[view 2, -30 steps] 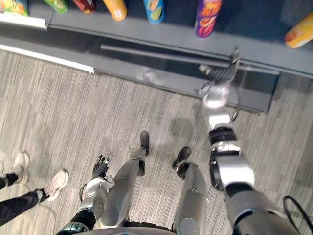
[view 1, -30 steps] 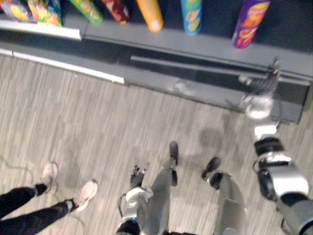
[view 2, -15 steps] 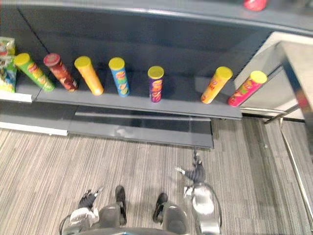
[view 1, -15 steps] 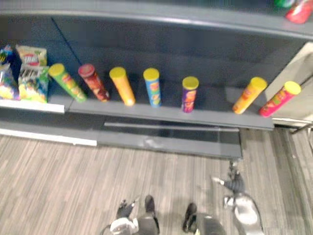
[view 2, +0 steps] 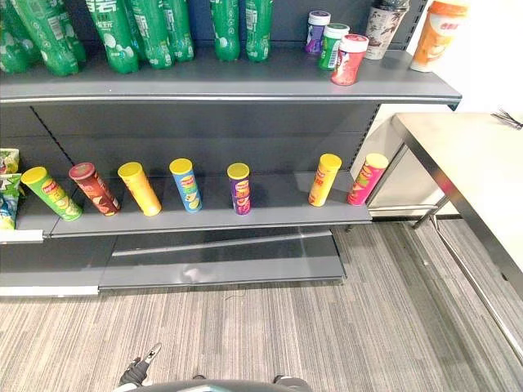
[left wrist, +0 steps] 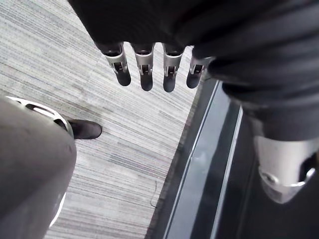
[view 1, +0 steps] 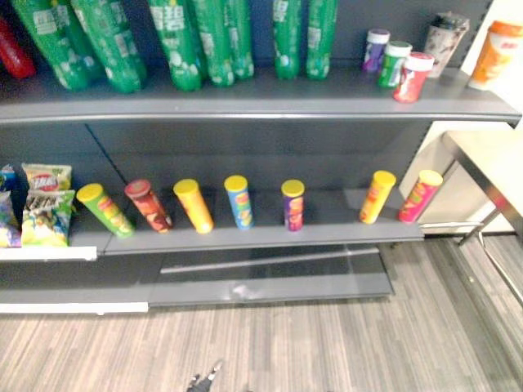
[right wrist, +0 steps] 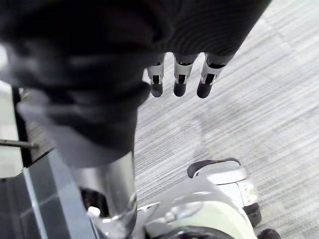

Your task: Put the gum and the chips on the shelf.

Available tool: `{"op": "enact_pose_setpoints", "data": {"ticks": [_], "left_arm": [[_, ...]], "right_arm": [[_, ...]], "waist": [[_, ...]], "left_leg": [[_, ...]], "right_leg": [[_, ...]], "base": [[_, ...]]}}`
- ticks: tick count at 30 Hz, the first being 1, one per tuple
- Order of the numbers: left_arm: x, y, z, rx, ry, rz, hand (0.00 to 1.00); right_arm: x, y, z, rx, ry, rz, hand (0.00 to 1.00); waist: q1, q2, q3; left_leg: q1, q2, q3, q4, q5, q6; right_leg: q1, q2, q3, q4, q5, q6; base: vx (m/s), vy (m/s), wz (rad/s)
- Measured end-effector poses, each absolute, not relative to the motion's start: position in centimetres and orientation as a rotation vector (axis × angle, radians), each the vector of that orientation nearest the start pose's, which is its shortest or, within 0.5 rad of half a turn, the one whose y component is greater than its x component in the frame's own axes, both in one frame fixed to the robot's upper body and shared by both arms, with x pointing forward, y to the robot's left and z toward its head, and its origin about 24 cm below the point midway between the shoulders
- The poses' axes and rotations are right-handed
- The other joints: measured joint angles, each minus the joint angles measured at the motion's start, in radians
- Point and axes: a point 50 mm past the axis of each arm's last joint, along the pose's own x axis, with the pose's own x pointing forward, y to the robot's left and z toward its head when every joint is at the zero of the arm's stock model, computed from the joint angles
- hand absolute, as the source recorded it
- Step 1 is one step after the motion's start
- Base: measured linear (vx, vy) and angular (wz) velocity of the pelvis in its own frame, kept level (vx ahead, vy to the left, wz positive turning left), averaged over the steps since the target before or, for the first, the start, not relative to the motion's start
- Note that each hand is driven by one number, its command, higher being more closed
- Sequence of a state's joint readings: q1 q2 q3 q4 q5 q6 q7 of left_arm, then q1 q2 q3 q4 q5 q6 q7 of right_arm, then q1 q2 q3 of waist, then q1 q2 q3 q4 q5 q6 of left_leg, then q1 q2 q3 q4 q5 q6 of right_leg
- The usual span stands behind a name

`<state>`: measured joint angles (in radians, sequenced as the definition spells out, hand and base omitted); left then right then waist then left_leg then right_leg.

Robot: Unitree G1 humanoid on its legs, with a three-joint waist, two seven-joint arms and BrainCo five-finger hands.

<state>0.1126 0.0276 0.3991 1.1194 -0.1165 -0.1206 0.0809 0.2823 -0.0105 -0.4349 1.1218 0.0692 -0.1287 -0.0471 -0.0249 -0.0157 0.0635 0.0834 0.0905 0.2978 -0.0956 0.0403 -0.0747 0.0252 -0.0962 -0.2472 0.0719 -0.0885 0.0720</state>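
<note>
Several tall chips cans (view 1: 239,201) stand in a row on the lower shelf (view 1: 327,232). Three small gum bottles (view 1: 395,64) sit at the right end of the upper shelf (view 1: 245,104). My left hand (left wrist: 145,77) hangs low over the floor with straight fingers and holds nothing; its fingertips (view 1: 201,380) peek in at the bottom of the left eye view. My right hand (right wrist: 179,82) also hangs over the floor, fingers straight and empty.
Green drink bottles (view 1: 188,41) line the upper shelf, with two cups (view 1: 445,33) beside the gum. Snack bags (view 1: 45,204) sit at the lower shelf's left end. A steel-framed table (view 2: 474,163) stands to the right. Striped carpet (view 2: 327,327) lies before the shelves.
The whole picture has shifted: the camera has lifted from the floor to the shelves. The right arm, earlier stretched toward the shelf's base, has left the eye views.
</note>
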Motion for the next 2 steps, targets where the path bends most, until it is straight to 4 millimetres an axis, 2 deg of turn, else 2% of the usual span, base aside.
{"op": "enact_pose_setpoints", "data": {"ticks": [2], "left_arm": [[5.96,21.09,-16.68,-0.261,1.085,0.589,0.00]], "right_arm": [[-1.41,-20.98,-17.07,0.269,1.241,-0.673,0.00]], "waist": [[0.000,0.007,-0.003]], "left_leg": [[0.012,-0.001,0.000,-0.002,-0.004,0.000]], "right_leg": [[0.014,-0.001,0.000,-0.006,0.001,0.001]], "base": [[0.00,0.000,0.00]]}}
